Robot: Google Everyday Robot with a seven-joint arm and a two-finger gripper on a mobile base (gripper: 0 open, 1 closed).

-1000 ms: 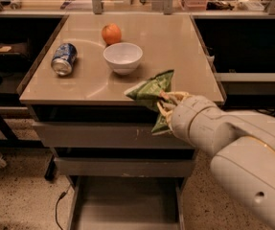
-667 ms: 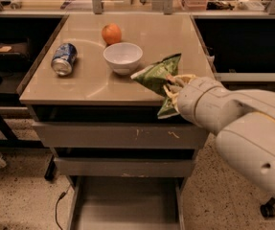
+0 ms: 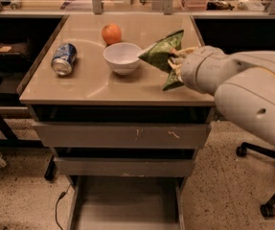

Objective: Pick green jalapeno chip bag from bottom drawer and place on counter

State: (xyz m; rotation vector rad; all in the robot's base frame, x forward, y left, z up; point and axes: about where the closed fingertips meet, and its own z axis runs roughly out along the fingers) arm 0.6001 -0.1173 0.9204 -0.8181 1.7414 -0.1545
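Observation:
The green jalapeno chip bag (image 3: 162,53) is crinkly green foil, held in the air above the right part of the beige counter (image 3: 89,87), just right of the white bowl. My gripper (image 3: 177,61) is shut on the bag's right side; its pale fingers (image 3: 182,53) show at the bag's edge, in front of the big white arm that comes in from the right. The bottom drawer (image 3: 125,202) is pulled out at the bottom of the view, and its grey tray holds nothing that I can see.
A white bowl (image 3: 122,57), an orange (image 3: 111,33) behind it and a blue soda can (image 3: 63,59) lying on its side sit on the counter. Two shut grey drawers (image 3: 122,135) lie below the top. An office chair base (image 3: 264,176) stands at the right.
My gripper has carried the bag up and back, from the counter's front right edge to higher over the counter beside the bowl.

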